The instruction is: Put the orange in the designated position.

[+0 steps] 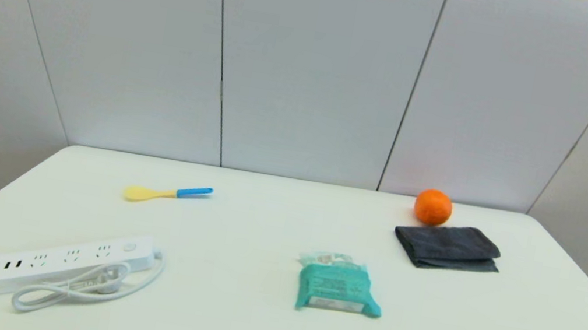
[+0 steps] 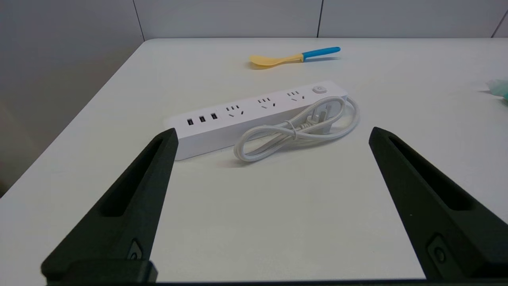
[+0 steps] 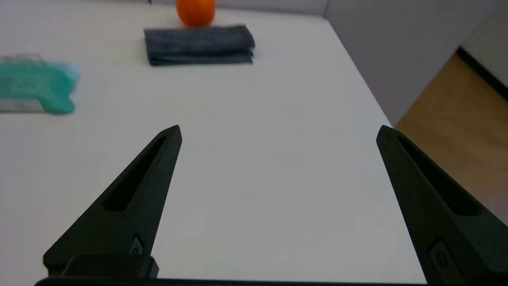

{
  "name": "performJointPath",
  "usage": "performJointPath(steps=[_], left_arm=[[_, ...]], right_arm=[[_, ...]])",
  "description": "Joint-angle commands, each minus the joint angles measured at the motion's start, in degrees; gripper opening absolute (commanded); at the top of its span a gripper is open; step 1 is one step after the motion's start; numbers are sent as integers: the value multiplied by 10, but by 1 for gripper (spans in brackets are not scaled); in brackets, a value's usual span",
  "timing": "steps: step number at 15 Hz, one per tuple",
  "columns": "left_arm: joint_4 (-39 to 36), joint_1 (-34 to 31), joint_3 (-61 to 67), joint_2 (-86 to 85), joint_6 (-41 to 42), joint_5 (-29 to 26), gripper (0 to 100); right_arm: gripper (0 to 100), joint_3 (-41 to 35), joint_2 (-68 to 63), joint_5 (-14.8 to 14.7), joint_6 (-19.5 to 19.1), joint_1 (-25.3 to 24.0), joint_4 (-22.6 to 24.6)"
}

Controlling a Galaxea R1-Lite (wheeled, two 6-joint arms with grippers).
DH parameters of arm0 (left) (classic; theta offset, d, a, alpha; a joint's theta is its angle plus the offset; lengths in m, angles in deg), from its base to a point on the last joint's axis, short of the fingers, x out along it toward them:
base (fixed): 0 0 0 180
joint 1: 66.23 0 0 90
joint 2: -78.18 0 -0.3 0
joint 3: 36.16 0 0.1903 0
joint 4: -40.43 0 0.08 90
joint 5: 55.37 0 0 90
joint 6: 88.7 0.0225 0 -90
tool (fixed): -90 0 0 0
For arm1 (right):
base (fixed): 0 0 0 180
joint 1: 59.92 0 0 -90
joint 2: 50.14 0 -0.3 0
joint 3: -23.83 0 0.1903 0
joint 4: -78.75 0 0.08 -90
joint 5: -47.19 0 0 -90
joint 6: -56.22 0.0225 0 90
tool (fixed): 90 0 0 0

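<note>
The orange (image 1: 433, 206) rests on the white table (image 1: 257, 324) at the far right, just behind a folded dark grey cloth (image 1: 447, 247); the right wrist view shows the orange (image 3: 196, 12) far ahead, beyond the cloth (image 3: 198, 44). Neither arm shows in the head view. My right gripper (image 3: 279, 133) is open over bare tabletop near the table's front right, with nothing between its fingers. My left gripper (image 2: 273, 135) is open too, low over the front left of the table, just short of a white power strip (image 2: 254, 113). The designated position has no mark that I can make out.
A white power strip (image 1: 60, 264) with a coiled cable lies front left. A yellow spoon with a blue handle (image 1: 167, 193) lies behind it. A teal packet (image 1: 338, 285) lies mid-table. The table's right edge (image 3: 373, 99) drops to a wooden floor.
</note>
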State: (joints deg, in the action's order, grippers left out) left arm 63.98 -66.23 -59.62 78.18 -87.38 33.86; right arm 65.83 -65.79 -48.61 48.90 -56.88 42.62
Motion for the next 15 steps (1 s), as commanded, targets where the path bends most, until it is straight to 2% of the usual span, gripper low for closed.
performJointPath(steps=[1,5,8,10,13,15], left_arm=[[0,0,0,0,0,0,100],[0,0,0,0,0,0,100],[0,0,0,0,0,0,100],[0,0,0,0,0,0,100],[0,0,0,0,0,0,100],[0,0,0,0,0,0,100]], right_arm=[[100,-53,31,1,-5,-15,27],[100,-101,82,11,-8,-23,52],[100,-142,135,44,-11,-24,71],[100,-162,155,73,-30,-24,83],[100,-183,157,78,-30,-24,121],[100,-186,157,79,-25,-25,129]])
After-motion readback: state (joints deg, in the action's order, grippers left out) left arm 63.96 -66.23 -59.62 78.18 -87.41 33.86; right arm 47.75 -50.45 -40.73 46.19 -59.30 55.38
